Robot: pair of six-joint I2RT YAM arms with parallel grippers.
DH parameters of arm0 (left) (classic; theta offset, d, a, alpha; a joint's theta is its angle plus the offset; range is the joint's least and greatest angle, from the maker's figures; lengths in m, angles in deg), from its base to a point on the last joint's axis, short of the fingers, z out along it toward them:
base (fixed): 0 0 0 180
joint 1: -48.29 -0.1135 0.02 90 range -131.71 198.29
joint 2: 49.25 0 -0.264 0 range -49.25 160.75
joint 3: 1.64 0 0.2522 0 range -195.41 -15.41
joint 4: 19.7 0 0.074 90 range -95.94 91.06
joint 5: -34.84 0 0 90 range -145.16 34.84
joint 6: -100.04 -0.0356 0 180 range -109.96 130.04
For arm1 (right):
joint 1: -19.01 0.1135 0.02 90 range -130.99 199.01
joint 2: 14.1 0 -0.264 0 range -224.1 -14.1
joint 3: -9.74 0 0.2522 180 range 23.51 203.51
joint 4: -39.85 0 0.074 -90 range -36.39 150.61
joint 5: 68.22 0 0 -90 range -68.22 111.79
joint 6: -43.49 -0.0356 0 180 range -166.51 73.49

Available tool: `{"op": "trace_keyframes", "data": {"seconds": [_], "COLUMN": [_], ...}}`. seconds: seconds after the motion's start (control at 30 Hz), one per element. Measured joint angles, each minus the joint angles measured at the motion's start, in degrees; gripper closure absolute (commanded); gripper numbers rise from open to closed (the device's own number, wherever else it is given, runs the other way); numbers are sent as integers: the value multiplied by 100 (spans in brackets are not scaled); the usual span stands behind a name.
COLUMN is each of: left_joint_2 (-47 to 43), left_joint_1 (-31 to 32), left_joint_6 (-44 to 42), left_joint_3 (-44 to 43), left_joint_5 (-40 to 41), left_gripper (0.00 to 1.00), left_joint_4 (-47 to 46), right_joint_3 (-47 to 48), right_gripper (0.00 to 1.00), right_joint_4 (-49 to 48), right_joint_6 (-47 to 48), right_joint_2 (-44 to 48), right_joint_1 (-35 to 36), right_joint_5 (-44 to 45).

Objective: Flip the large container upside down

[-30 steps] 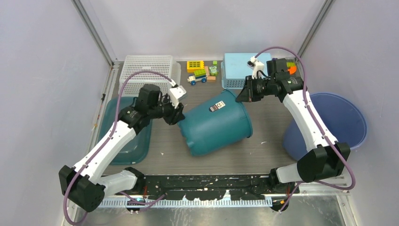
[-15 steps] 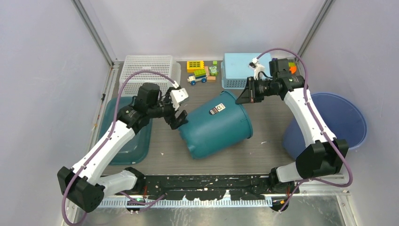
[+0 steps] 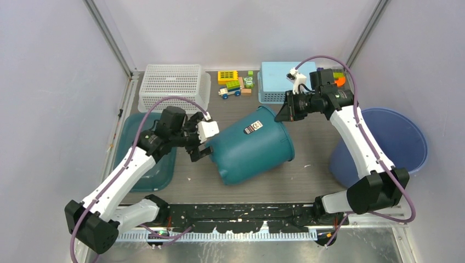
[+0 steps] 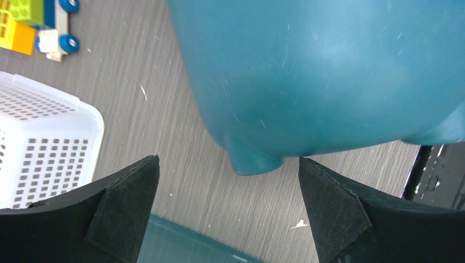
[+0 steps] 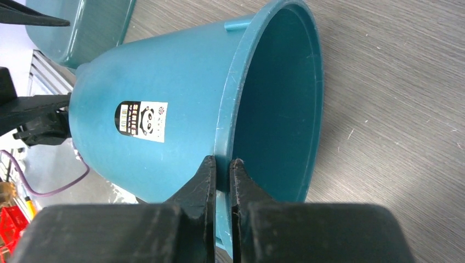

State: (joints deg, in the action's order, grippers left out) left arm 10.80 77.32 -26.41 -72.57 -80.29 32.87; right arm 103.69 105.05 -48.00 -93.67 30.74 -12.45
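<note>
Top view: the large container [image 3: 251, 143] lies on its side mid-worktop, with its axis running from the base at near left to the mouth at far right. Left wrist: the left pincer [image 4: 228, 160], spread apart, faces the base without touching it. Right wrist: the right pincer [image 5: 223, 164] is clamped on the rim.

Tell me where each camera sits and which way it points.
Top external: fixed above and behind the bases, looking down at the table; both arms show, bucket on its side between them.
Left wrist: rides the left arm, faces the bucket's base end; open left gripper shows.
Right wrist: rides the right arm, faces the bucket's mouth; right gripper pinches its rim.
Shared: all three views show the bucket.
</note>
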Motion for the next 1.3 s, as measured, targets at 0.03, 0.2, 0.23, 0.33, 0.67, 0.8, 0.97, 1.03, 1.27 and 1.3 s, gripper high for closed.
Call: {"op": "trace_keyframes", "data": {"seconds": [0.03,0.2,0.23,0.33,0.67,0.8,0.97,1.03,1.27,1.3], "left_joint_2": [-2,155,188,223,229,260,262,260,210,208], "left_joint_1": [0,0,0,0,-2,-2,0,-2,-13,-11], "left_joint_6": [-68,-308,-326,-328,-271,-181,-37,2,306,345], "left_joint_3": [81,494,553,643,695,728,787,796,798,793], "left_joint_5": [42,188,219,262,-101,-203,-310,-273,-103,-101], "left_gripper": [0,0,0,0,9,20,44,53,68,71], "left_joint_4": [-2,-11,-24,-133,-461,-463,-457,-468,-470,-468], "right_joint_3": [0,0,0,4,133,223,278,291,400,424], "right_gripper": [99,99,98,97,75,72,79,86,96,96], "right_joint_4": [4,52,63,87,188,310,374,393,579,605], "right_joint_6": [13,103,118,146,280,407,522,553,592,595], "right_joint_2": [17,105,120,133,133,133,133,133,103,79], "right_joint_1": [20,107,120,155,446,599,732,741,741,741], "right_joint_5": [42,232,256,332,706,920,1165,1228,1274,1272]}}
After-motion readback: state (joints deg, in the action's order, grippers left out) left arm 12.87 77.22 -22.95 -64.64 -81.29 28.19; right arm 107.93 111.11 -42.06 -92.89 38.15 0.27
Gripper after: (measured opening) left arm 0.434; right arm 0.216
